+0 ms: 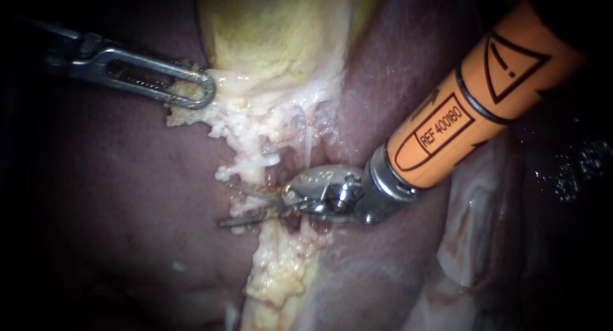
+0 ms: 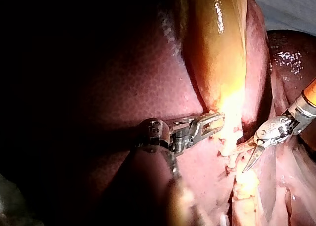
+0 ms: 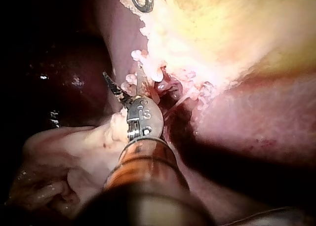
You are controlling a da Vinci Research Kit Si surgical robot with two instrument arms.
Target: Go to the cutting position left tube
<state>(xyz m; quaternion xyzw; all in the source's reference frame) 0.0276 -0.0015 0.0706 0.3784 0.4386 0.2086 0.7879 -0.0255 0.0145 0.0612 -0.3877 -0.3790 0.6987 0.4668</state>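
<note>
Left tube: where is it? (operator)

ANNOTATOR: It's the pale strand below the gallbladder, in the fatty fringe over the liver. That's my reading, not certain. A thinner strand runs near it on your right tool's side, so the pale one is the left of the pair.

OPERATOR: Tools?

ANNOTATOR: Your right tool is a pair of blades. They're spread with nothing caught, and the tips sit just beside the pale strand. I can't tell if the strand lies between them. Your left tool has its jaws clamped on the gallbladder's pale lower edge, well apart from the blades.

OPERATOR: How will it handle?

ANNOTATOR: I'd judge it soft, thin, wet and slippery, and easy to tear. Don't grab the tube itself. Hold the tissue above it, as your left tool does now, and bring the blades across the bare stretch, clear of the fat lumps.

OPERATOR: Counts?

ANNOTATOR: Two tools, two tube-like strands, one gallbladder, one liver. I can't make out any clip.
</note>
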